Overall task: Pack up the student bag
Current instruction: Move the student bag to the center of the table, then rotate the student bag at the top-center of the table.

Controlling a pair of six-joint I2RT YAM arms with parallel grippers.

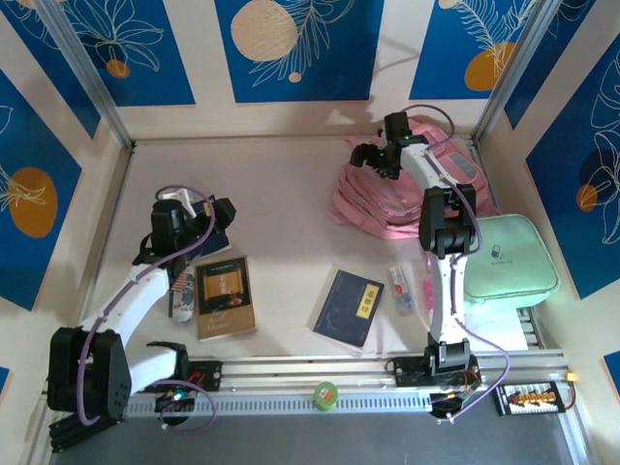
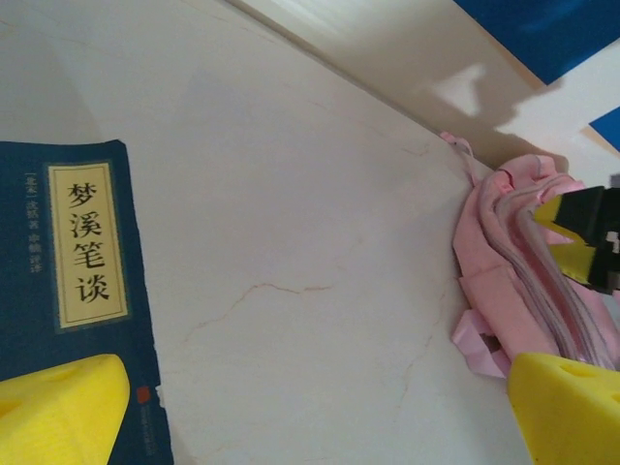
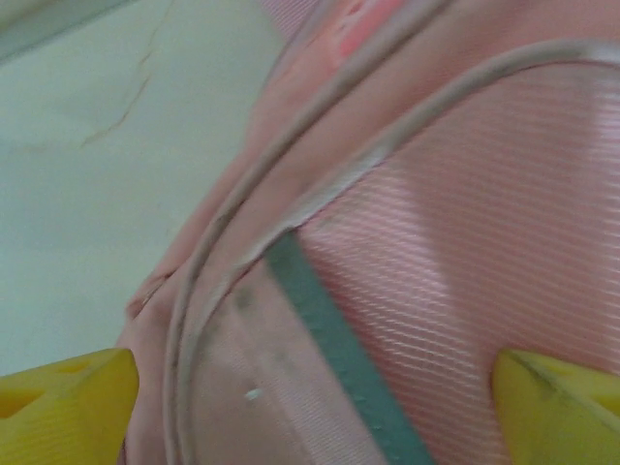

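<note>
The student bag (image 1: pixel 387 199), a soft pink backpack, lies crumpled at the back right of the table. My right gripper (image 1: pixel 376 163) hovers low over its left upper part. In the right wrist view, the right gripper (image 3: pixel 315 407) is open, its yellow fingertips (image 3: pixel 68 402) wide apart over pink ribbed fabric (image 3: pixel 465 223) and a teal zip strip (image 3: pixel 339 339). My left gripper (image 1: pixel 215 221) is open at the left over a dark blue book (image 2: pixel 77 291). Bare table lies between the left gripper's (image 2: pixel 315 412) yellow pads (image 2: pixel 567 407). The bag (image 2: pixel 513 291) sits at the right of the left wrist view.
A brown book (image 1: pixel 225 295) and a remote-like thing (image 1: pixel 182 295) lie front left. Another blue book (image 1: pixel 349 305) lies in the middle front. Small items (image 1: pixel 402 291) sit beside the right arm. A mint-green case (image 1: pixel 509 257) rests at the right. A green roll (image 1: pixel 325 394) sits on the front rail.
</note>
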